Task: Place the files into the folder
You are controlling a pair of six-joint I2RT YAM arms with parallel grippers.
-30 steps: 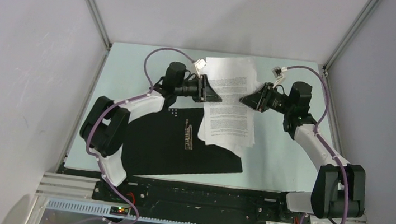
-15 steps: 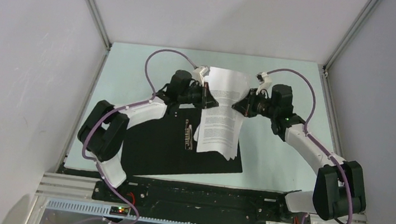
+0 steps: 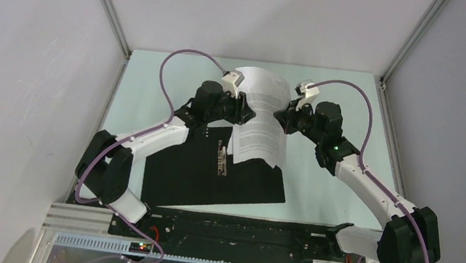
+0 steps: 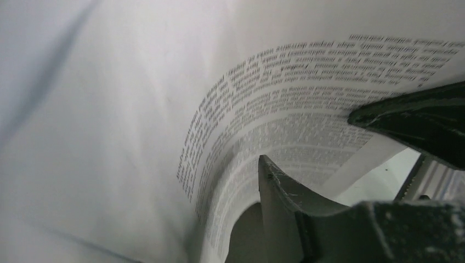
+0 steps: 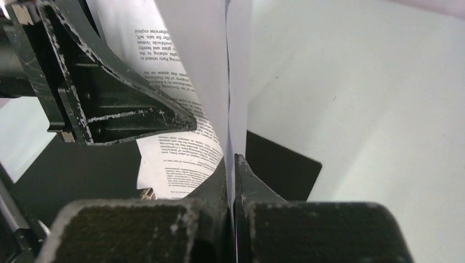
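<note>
Top view: the files hang bowed between the left gripper and the right gripper, over the far right part of the open folder, probably lifted by both side edges so the sheets stay together. Left wrist: the left gripper has its jaws apart around the curled paper edge, seemingly bracing, not pinching. Right wrist: the right gripper is clamped tight on the sheet edge and carries the stack, with the folder's black inside below.

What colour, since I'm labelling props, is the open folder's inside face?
Black; the folder shows best in the top external view.
</note>
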